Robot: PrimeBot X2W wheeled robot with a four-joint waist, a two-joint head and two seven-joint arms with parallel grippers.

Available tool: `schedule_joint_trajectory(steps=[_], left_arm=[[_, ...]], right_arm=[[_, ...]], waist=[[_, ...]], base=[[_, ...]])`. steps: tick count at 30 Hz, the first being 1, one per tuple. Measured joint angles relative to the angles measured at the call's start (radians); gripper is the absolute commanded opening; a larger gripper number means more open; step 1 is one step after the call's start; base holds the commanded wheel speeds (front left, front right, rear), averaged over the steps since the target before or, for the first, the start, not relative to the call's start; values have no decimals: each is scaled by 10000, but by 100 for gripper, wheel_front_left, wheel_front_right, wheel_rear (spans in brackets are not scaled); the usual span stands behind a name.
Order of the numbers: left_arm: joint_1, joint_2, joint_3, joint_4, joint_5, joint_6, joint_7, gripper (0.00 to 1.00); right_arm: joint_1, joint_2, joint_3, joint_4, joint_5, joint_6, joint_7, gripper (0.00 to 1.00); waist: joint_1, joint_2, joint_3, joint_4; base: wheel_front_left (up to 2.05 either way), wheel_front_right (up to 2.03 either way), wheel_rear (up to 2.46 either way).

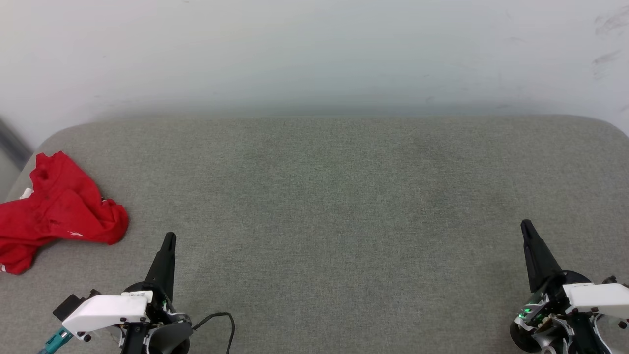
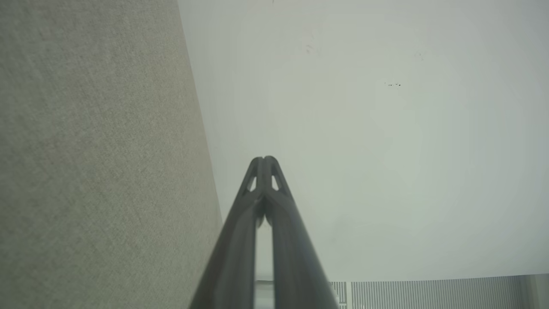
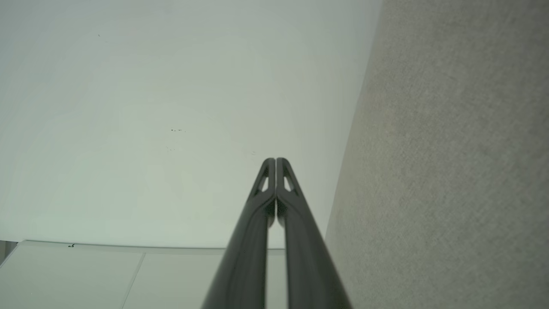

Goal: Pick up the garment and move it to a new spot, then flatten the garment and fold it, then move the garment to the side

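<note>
The garment (image 1: pixel 59 209), a bright red shirt with a bit of white showing, lies crumpled in a heap at the far left of the grey fabric surface (image 1: pixel 334 206); its letters and number are hidden in the folds. My left gripper (image 1: pixel 169 237) is at the lower left, a short way right of the heap and apart from it, fingers together and holding nothing. In the left wrist view the left gripper (image 2: pixel 264 159) is shut, tips touching. My right gripper (image 1: pixel 526 223) is at the lower right, far from the shirt. The right gripper (image 3: pixel 275 159) is shut and empty.
The grey surface has rounded far corners and ends against a pale wall (image 1: pixel 314 54). Its left edge drops off just beyond the shirt. A black cable (image 1: pixel 221 317) loops by the left wrist. A ribbed panel (image 2: pixel 429 294) shows low in the left wrist view.
</note>
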Motion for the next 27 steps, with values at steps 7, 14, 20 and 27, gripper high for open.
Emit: schedule_joint_trajectory(steps=[7, 14, 20, 27], left_arm=[[0, 0, 0, 0, 0, 2, 2, 0], [0, 0, 0, 0, 0, 0, 0, 0], [0, 0, 0, 0, 0, 2, 0, 0], [78, -8, -17, 127, -2, 10, -2, 100]], right_arm=[[0, 0, 0, 0, 0, 0, 0, 0], [0, 0, 0, 0, -2, 0, 0, 0], [0, 0, 0, 0, 0, 0, 0, 0], [99, 2, 12, 128, -2, 0, 0, 100]], waist=[[0, 0, 0, 0], [0, 0, 0, 0], [0, 0, 0, 0], [0, 0, 0, 0]], base=[[0, 0, 0], [0, 0, 0], [0, 0, 0], [0, 0, 0]])
